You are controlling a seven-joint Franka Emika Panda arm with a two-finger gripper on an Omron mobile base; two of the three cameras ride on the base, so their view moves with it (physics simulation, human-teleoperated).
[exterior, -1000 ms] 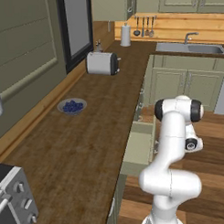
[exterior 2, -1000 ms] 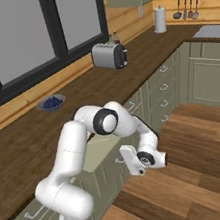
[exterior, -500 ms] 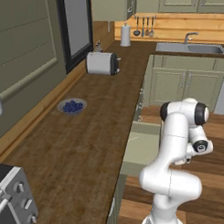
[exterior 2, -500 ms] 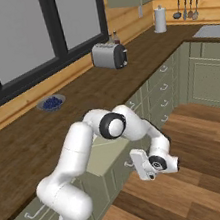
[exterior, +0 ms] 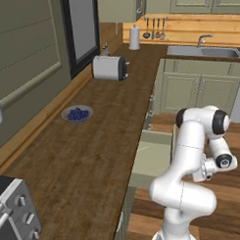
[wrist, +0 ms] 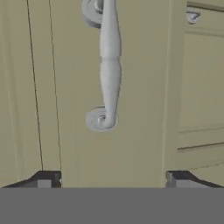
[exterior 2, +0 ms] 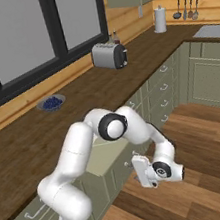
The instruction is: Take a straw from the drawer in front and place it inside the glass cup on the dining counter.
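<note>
Drawer (exterior: 153, 157) pulled out; arm bent low, claw (wrist: 111, 179) spread wide, empty, facing its handle (wrist: 108, 65).

Arm folded low, end effector (wrist: 108, 180) fingers spread.

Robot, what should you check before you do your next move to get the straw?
1. Gripper open: ok. Its fingertips stand far apart in the hand view.
2. Gripper holding nothing: ok. The grey handle lies ahead of the tips, not between closed fingers.
3. Drawer pulled out: ok. It juts out from the cabinets under the worktop in both base views.
4. Straw lying in the drawer: cannot tell. The pale inside looks plain, and the arm hides part of it.
5. Hand above the drawer opening: not ok. It hangs low in front of the drawer, facing the panel.
</note>
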